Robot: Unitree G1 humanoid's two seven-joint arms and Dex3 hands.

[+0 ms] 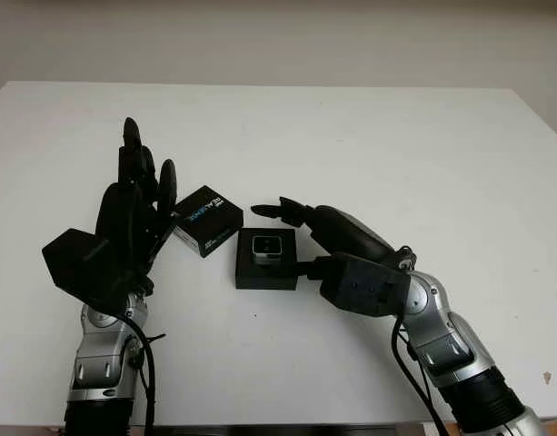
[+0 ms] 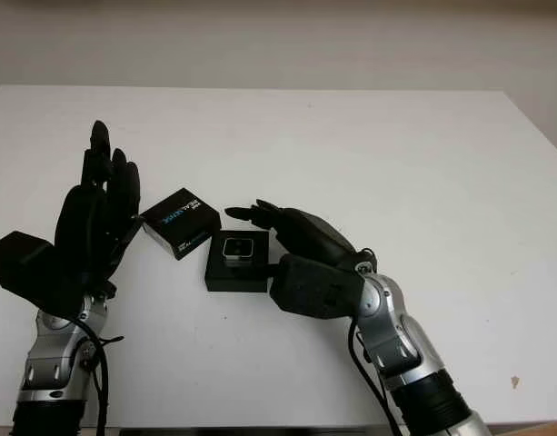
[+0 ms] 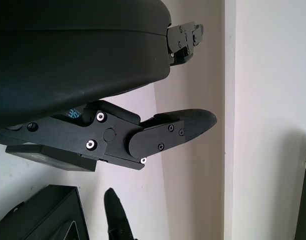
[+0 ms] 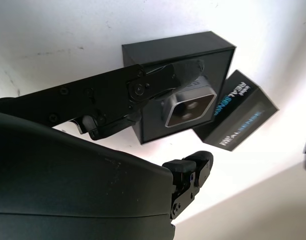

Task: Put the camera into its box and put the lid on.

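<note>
White table (image 1: 369, 145): one camera (image 1: 266, 245), one box (image 1: 265, 271), one lid (image 1: 206, 220).

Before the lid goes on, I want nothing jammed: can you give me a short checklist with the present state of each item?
1. Camera sits in the box: ok.
2. Camera fully seated, level: cannot tell.
3. Lid within reach, beside the box on the table: ok.
4. Left robot hand free for the lid, open, beside it: ok.
5. Right robot hand clear of the box: not ok, a finger reaches over the camera.
6. Lid the right way up: ok.
</note>
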